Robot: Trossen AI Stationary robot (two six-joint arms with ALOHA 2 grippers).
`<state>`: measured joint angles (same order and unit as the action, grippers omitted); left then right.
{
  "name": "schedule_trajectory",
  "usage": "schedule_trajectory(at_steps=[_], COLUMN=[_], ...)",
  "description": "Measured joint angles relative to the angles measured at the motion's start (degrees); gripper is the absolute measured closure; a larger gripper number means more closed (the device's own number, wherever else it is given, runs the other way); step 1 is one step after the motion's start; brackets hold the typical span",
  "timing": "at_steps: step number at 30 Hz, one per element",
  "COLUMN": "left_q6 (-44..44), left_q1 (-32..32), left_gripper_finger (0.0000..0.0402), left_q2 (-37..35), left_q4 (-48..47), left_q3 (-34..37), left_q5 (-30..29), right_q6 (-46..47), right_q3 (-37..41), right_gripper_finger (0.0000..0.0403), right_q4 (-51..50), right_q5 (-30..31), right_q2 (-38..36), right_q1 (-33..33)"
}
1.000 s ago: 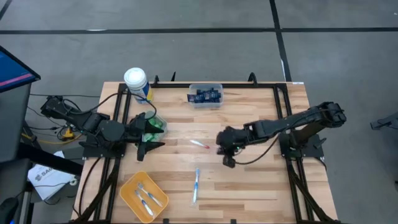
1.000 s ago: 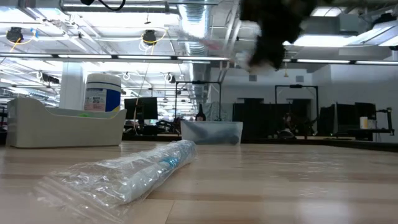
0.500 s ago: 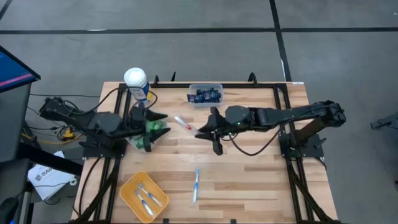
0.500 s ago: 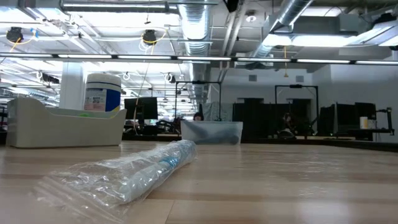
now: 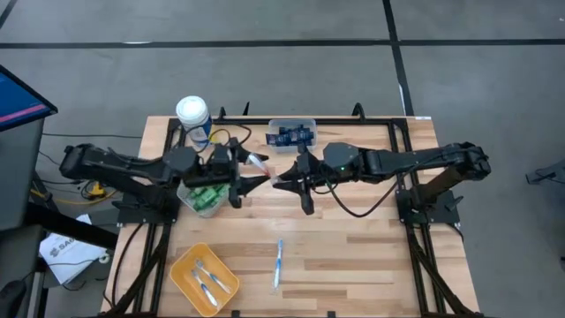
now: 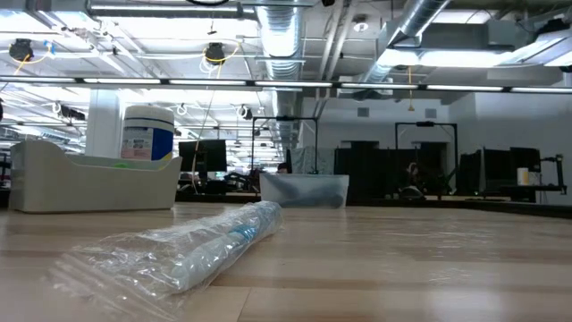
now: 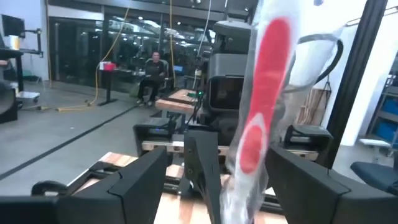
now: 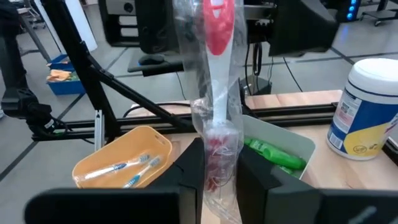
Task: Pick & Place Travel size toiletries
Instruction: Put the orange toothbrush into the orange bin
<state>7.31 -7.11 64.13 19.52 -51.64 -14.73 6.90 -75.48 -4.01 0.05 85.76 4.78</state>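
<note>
As my two arms meet above the middle of the table, my right gripper point(image 5: 284, 181) holds the red-and-white toothbrush point(image 8: 216, 74) out toward my left gripper point(image 5: 250, 172).

My right jaws are nearly closed on the lower end of the brush through its clear wrapper point(image 8: 211, 155); my left jaws stand wide, one finger point(image 7: 134, 186) on either side of the upper end, not yet gripping. I judge the brush light and stiff, but the crinkled glossy film around it looks slippery and loose, so the hold belongs on the hard handle inside, not the slack plastic. Below lie the grey bin point(image 8: 283, 142) of smooth green bottles point(image 8: 273, 154), the yellow bin point(image 8: 121, 155) with two slim brushes, and a wrapped white-blue toothbrush point(image 5: 279, 262) on the wood table point(image 5: 353, 256).
</note>
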Motion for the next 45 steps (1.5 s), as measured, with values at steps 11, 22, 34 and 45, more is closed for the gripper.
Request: schedule_trajectory(at_steps=[11, 22, 34, 45], left_q6=[0.2, -3.2, -5.58, -7.03], left_q1=[2.07, 2.12, 3.74, 4.63], left_gripper_finger=[0.0191, 0.0368, 0.0385, 0.0385], left_q2=[3.25, 2.87, 2.87, 1.98], left_q4=[5.08, 5.05, 4.93, 3.53], left_q3=[0.0, 0.0, 0.0, 0.0], left_q5=[6.7, 4.61, 1.83, 2.05], right_q6=[0.05, 0.08, -1.33, -2.21], right_q3=[-0.01, -0.01, -0.01, -0.01], right_gripper_finger=[0.0351, 0.0349, 0.032, 0.0306], right_q4=[-0.01, 0.25, 0.22, -0.24], right_q5=[0.01, -0.26, 0.03, -0.01], right_q2=[0.02, 0.04, 0.04, 0.04], right_q1=[-0.47, -3.1, -5.01, -5.33])
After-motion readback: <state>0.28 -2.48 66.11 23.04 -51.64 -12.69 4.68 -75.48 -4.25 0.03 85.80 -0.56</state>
